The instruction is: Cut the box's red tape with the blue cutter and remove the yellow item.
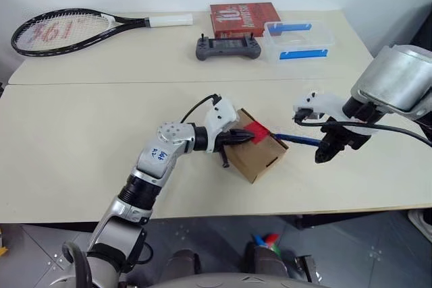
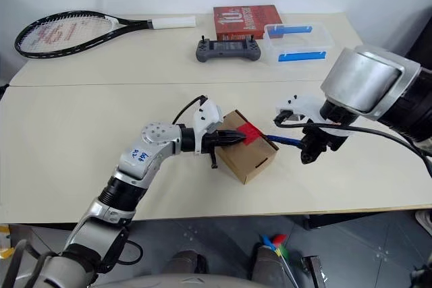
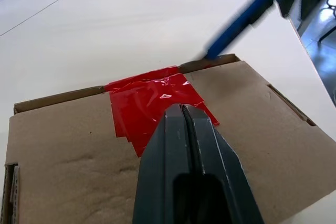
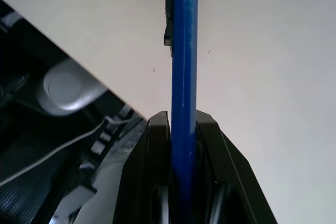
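- Brown cardboard box point(image 1: 255, 145) sits near the middle of the counter point(image 1: 81, 160); it looks light, so press it down.
- Blue cutter point(image 1: 299, 140), stiff and thin, is clamped in the right jaws point(image 4: 184, 129) beside the box.
- Red tape point(image 3: 155, 103) is thin; the left jaws point(image 3: 185, 116), pressed together, rest there.

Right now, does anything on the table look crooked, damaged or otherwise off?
The box sits askew to the table edge, turned corner-on. Its red tape is wrinkled and stuck on crooked across the seam. I cannot tell whether it is cut. Nothing is spilled.
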Robot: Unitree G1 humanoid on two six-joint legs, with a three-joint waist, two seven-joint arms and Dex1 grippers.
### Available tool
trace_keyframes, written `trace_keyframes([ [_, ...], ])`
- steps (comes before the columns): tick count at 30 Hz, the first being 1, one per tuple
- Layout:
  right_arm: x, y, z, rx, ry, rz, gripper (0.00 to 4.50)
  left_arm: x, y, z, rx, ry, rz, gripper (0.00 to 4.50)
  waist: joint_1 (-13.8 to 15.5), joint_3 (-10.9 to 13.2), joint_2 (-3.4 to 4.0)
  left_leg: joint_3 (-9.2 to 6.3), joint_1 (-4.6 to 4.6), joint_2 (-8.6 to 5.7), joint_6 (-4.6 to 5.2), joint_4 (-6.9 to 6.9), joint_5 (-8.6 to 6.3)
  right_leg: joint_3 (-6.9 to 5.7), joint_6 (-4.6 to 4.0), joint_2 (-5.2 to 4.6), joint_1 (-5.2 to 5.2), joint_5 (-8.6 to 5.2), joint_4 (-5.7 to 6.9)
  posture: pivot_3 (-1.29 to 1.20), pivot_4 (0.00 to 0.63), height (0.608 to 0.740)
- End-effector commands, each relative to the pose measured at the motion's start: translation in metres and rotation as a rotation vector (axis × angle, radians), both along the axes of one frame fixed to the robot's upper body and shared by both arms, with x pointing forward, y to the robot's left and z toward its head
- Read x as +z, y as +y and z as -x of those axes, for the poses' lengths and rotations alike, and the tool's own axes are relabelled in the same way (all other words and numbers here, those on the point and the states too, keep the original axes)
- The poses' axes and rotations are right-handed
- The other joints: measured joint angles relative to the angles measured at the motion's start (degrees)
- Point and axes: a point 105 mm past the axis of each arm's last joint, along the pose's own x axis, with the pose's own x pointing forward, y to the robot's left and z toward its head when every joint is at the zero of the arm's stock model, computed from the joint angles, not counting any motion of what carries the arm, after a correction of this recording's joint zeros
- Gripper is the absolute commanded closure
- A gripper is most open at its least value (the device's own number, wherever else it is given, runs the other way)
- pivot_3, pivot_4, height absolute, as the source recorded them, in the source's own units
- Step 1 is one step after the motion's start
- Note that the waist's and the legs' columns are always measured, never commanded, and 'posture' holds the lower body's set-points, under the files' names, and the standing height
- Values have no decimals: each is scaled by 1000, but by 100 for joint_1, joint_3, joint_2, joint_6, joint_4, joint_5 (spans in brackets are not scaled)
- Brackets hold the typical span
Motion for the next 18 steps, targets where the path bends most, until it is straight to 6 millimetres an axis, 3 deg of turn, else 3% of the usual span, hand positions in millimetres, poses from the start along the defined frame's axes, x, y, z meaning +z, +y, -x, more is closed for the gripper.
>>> trace_keyframes([
  [1, 4, -4, 0, 0, -7, 6, 4340, -15, 0, 2, 13, 45, -33, 4500, -4, 0, 0, 0, 0, 0, 0, 0, 0, 0, 0, 0, 0, 0, 1, 0, 150, 740],
  [6, -1, -12, -13, -22, -31, 27, 4340, -16, 1, 3, 19, 46, -32, 4500, -9, 0, 0, 0, 0, 0, 0, 4, 0, 0, 0, 0, 1, 0, 2, 0, 150, 740],
  [9, 1, -12, -11, -19, -25, 18, 4340, -16, 3, 3, 26, 44, -35, 4500, -3, 0, 0, 0, 0, 0, 0, 5, 0, 0, 0, 0, 1, 0, 4, 0, 150, 740],
  [13, 15, -9, 0, 17, -37, -55, 4340, -17, 5, 4, 28, 47, -39, 4500, 2, 0, 0, -2, -2, 0, 0, 3, 0, -1, 0, 0, 1, 0, 0, 0, 150, 740],
  [18, 37, -21, 11, -29, -108, -197, 4340, -18, 12, 6, 21, 43, -53, 4500, -8, 0, 0, -1, -1, 1, -2, -1, -1, -1, 0, 0, -1, 0, -3, 0, 150, 740],
])
